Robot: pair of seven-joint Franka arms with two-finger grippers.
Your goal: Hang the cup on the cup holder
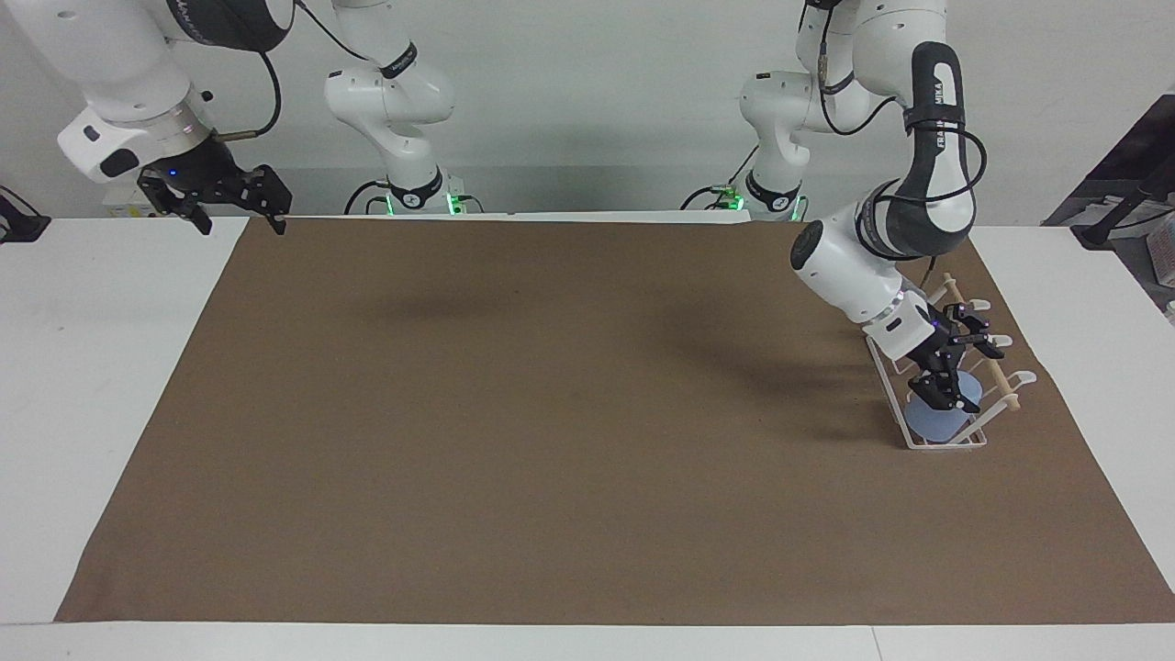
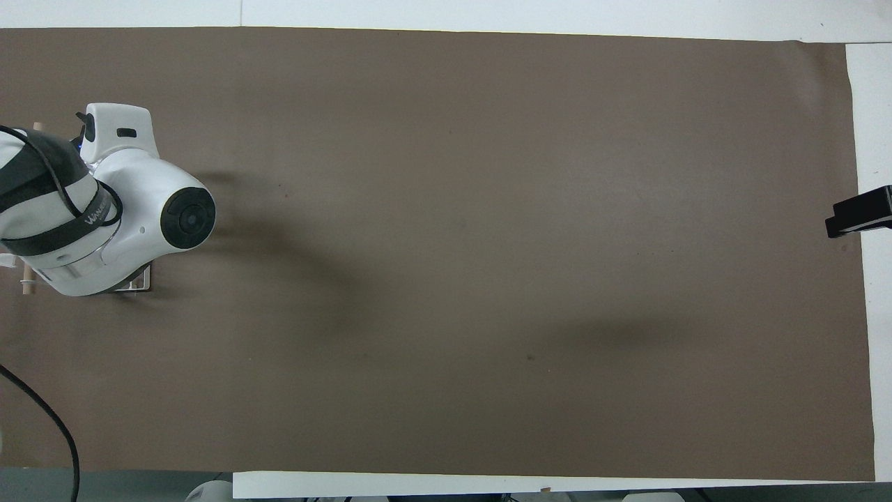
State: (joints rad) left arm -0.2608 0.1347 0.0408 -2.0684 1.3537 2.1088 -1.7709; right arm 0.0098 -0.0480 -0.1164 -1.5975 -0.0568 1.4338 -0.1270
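The white wire cup holder (image 1: 927, 442) stands on the brown mat at the left arm's end of the table, its wooden dowel (image 1: 996, 379) across the top. The light-blue cup (image 1: 929, 420) lies low inside the holder among the prongs, its round end facing the camera. My left gripper (image 1: 959, 369) hangs just above the cup over the holder, fingers apart with nothing between them. In the overhead view the left arm (image 2: 104, 209) hides the cup and most of the holder (image 2: 141, 282). My right gripper (image 1: 234, 209) waits open, raised over the mat's corner near its base.
The brown mat (image 1: 551, 413) covers most of the white table. The right gripper's tip (image 2: 858, 211) shows at the mat's edge in the overhead view. Nothing else stands on the mat.
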